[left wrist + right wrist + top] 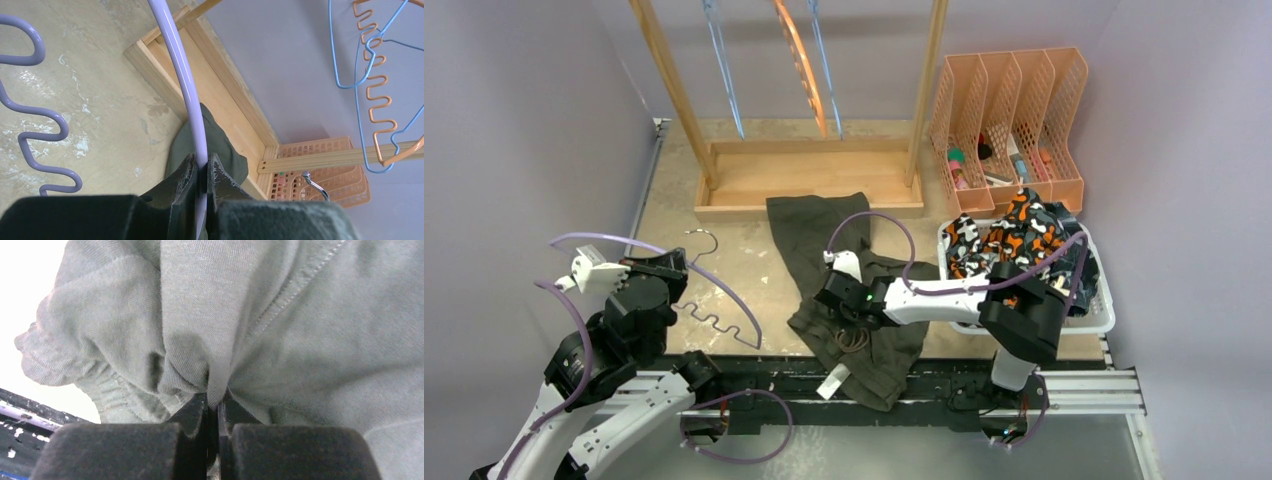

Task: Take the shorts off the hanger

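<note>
pinching only a thin fold of olive green cloth shorts [280,330], right gripper [215,400] might drop them mid-pull; left gripper [201,162] clamps the lilac wire hanger [176,65].

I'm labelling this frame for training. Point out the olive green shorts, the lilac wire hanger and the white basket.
olive green drawstring shorts [809,235]: top external view, flat upper leg panel.
lilac wire hanger [186,100]: left wrist view, smooth straight arm.
white plastic basket [1107,300]: top external view, right rim.

overhead view, close wrist views sharing shorts [819,235]
</note>
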You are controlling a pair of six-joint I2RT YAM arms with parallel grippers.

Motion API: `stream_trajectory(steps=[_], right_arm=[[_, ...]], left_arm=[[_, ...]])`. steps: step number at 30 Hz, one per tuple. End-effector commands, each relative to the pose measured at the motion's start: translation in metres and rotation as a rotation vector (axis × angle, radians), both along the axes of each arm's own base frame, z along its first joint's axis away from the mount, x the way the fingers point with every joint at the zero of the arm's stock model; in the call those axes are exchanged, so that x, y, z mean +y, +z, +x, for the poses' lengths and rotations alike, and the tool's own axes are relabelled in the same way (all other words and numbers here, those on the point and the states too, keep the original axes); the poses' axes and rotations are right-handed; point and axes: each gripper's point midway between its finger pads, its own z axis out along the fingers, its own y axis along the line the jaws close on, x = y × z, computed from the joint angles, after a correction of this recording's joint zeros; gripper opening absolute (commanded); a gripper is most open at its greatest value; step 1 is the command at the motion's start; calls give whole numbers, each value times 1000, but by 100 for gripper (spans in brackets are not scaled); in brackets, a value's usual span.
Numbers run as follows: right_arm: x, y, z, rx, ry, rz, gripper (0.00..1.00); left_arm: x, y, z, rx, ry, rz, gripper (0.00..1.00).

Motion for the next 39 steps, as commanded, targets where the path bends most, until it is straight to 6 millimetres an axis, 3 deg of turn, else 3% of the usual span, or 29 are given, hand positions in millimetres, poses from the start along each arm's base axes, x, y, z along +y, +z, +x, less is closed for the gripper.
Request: stream_trajectory(steps=[1,5,8,10,13,16,18,20,23,26,28,31,33,34,37,39], right_arm=[[7,81,21,-150,-2,93,0],[11,219,31,-353,61,325,0],[8,309,15,-505,227,546,0],[0,349,-1,-599,342,646,0],[-21,395,-10,-703,365,720,0],[-32,418,-11,-747,359,735,0],[-32,408,-3,-727,314,697,0],[-24,377,8,-665,257,633,0],[-7,297,24,-507,176,481,0],[-12,211,57,-315,60,378,0],[-14,171,73,-192,37,354,0],[7,152,74,-148,165,372,9],[10,152,76,-148,163,383,32],[10,151,76,-147,159,384,42],[-6,155,78,-168,105,339,49],[-23,167,82,-221,52,308,62]], left_arm=[[0,10,2,-30,7,-27,0],[-3,6,3,-25,5,-30,0],[-7,6,6,-28,-5,-37,0],[-11,7,8,-31,-17,-37,0],[-13,9,9,-28,-26,-33,0],[-13,10,9,-30,-27,-37,0],[-13,11,9,-37,-28,-44,0],[-13,12,9,-40,-28,-47,0],[-14,13,8,-40,-37,-51,0],[-13,13,6,-40,-40,-52,0],[-13,14,6,-42,-43,-53,0],[-15,15,7,-40,-52,-49,0],[-19,16,8,-40,-63,-46,0],[-22,16,10,-39,-74,-45,0],[-34,12,15,-26,-111,-47,0],[-47,7,21,-25,-148,-60,0]])
